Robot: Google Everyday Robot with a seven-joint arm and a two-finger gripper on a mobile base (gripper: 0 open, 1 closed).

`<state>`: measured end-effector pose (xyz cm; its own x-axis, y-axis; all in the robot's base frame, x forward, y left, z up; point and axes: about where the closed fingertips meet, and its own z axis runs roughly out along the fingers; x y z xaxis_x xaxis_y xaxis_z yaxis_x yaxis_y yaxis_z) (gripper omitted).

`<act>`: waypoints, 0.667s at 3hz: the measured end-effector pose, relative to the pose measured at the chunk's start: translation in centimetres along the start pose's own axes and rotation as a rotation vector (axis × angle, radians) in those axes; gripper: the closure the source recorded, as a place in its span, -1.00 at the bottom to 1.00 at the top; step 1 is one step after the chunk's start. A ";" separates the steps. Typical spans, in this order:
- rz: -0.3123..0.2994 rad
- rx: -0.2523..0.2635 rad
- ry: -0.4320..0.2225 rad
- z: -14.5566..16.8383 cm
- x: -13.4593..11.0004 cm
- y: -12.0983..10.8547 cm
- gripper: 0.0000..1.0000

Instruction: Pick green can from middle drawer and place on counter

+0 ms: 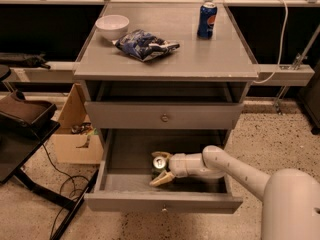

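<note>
The green can [160,162] stands upright on the floor of the open middle drawer [129,160], near its middle, silver top showing. My gripper [160,168] reaches in from the right at can height. One pale finger [159,155] is behind the can and the other is in front of it. The jaws stand open around the can, close to its sides. The counter [200,56] is the grey top of the cabinet, above the drawers.
On the counter are a white bowl [112,26] at back left, a blue chip bag [145,45] beside it and a blue Pepsi can [206,20] at back right. The upper drawer front [164,115] is closed above the open drawer. A cardboard box [75,134] and cables lie on the floor at left.
</note>
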<state>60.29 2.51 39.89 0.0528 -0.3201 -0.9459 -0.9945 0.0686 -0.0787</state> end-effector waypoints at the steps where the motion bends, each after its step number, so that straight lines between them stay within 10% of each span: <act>1: 0.009 -0.001 -0.014 -0.2 -0.5 0.8 0.29; 2: 0.042 0.020 -0.054 -2.7 -3.9 2.0 0.76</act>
<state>57.84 1.36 44.29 0.0161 -0.2655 -0.9640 -0.9940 0.1000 -0.0442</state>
